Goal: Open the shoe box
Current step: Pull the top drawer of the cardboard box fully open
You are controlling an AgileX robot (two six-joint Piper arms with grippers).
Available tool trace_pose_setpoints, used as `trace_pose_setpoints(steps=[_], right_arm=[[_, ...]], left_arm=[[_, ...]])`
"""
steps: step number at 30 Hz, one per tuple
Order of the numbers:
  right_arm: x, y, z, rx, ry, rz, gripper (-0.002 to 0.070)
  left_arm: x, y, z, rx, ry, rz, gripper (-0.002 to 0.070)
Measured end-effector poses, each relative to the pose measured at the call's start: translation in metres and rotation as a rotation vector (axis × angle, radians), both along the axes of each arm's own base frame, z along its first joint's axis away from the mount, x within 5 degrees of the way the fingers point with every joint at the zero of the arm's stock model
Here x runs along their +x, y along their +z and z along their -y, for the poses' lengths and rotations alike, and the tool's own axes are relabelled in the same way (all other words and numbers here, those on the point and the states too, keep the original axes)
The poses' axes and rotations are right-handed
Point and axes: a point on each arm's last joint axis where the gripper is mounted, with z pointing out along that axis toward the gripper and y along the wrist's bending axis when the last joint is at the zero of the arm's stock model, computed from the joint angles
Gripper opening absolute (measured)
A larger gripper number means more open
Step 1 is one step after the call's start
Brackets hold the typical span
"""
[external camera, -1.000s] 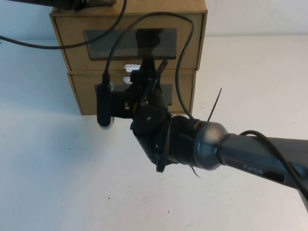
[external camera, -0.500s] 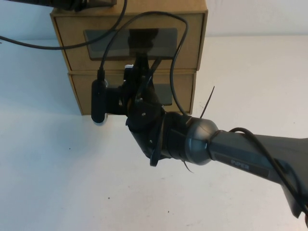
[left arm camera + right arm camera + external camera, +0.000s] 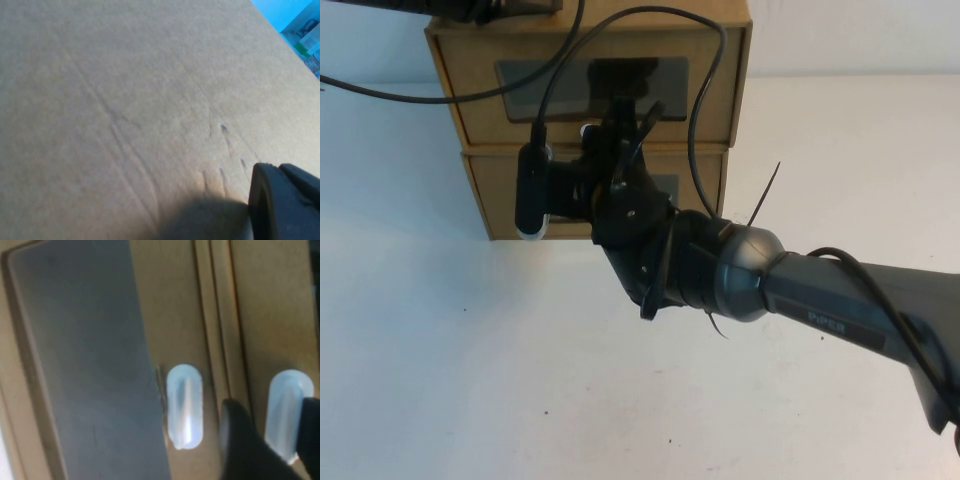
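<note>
Two brown cardboard shoe boxes are stacked at the back left, an upper box [image 3: 470, 90] on a lower box [image 3: 500, 195]. Each front has a dark window and a small translucent white handle. My right gripper [image 3: 638, 108] reaches in against the fronts near the seam between them. In the right wrist view my right gripper [image 3: 272, 412] is open, its dark fingers [image 3: 240, 440] either side of one handle [image 3: 287, 400], close to it. I cannot tell which box that handle belongs to. The other handle [image 3: 185, 407] is free beside a window [image 3: 85, 365]. My left gripper [image 3: 282, 200] rests against plain cardboard.
The right arm [image 3: 840, 310] stretches across the white table [image 3: 470, 380] from the right. Its cable [image 3: 700, 120] loops in front of the boxes. The left arm [image 3: 480, 8] and a second cable [image 3: 380, 90] lie over the upper box at the top left.
The right gripper has moved farther in toward the box fronts, drifting slightly left and then back. The boxes have not moved.
</note>
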Motion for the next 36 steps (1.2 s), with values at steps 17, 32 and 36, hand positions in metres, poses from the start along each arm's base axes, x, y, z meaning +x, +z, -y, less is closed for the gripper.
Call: trace_pose_setpoints(steps=[17,32,36], right_arm=[[0.006,0.004,0.002,0.004,0.001,0.015,0.0008],[-0.031,0.009,-0.010,-0.061,-0.027,0.013,0.0005],[-0.055,0.010,-0.012,-0.087,-0.028,-0.003,0.0005]], left_arm=[[0.000,0.000,0.000,0.000,0.000,0.000,-0.0004],[0.004,-0.006,0.001,-0.012,-0.001,-0.033,-0.0004],[0.004,-0.006,0.001,-0.014,0.001,-0.036,-0.0004]])
